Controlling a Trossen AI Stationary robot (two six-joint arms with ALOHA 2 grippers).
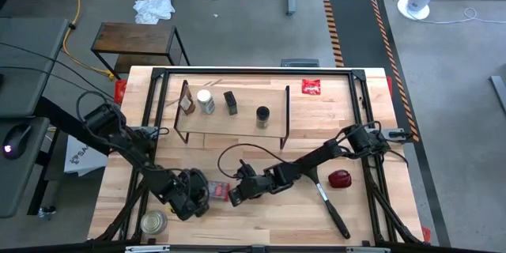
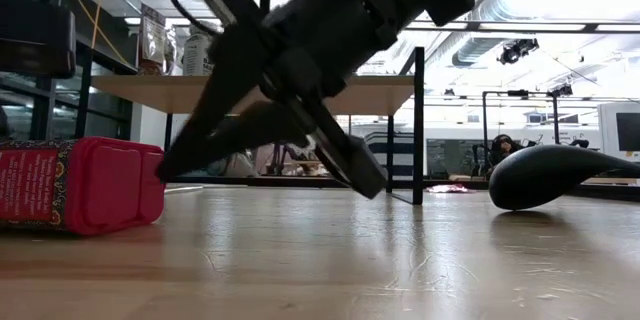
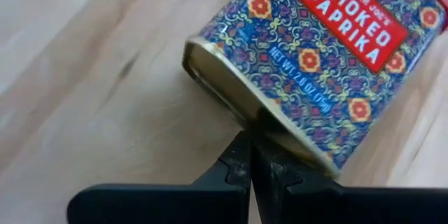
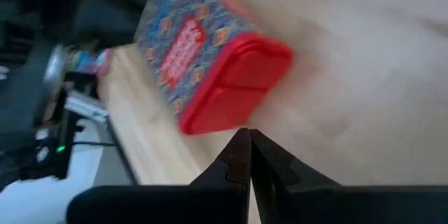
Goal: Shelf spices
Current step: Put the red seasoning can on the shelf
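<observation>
Four spice containers are standing on the shelf (image 1: 237, 130) top in the high view: brown bottle (image 1: 186, 104) far left, white-capped jar (image 1: 205, 101) beside it, small black box (image 1: 231, 103), then dark-lidded glass jar (image 1: 262, 115) to the right. By my reading that is four of five placed, one left

Remaining one, the red square tin (image 1: 218, 192), is lying on its side on the table (image 1: 261, 229), near of the shelf, between the two grippers. Not yet lifted

Left gripper (image 1: 194, 192) is sitting just left of the tin, at its metal base end; its own wrist view is showing the fingers closed together, gripping nothing, tin bottom edge right at the tips

Right gripper (image 1: 236, 194) is sitting just right of the tin, at the red lid end; fingers also pressed together, empty. Contact with the lid cannot be told

Writing: tin label in left wrist view reading "TRADER JOE'S SMOKED PAPRIKA", with a net weight line below, partly legible. Shelved labels too small to read
</observation>
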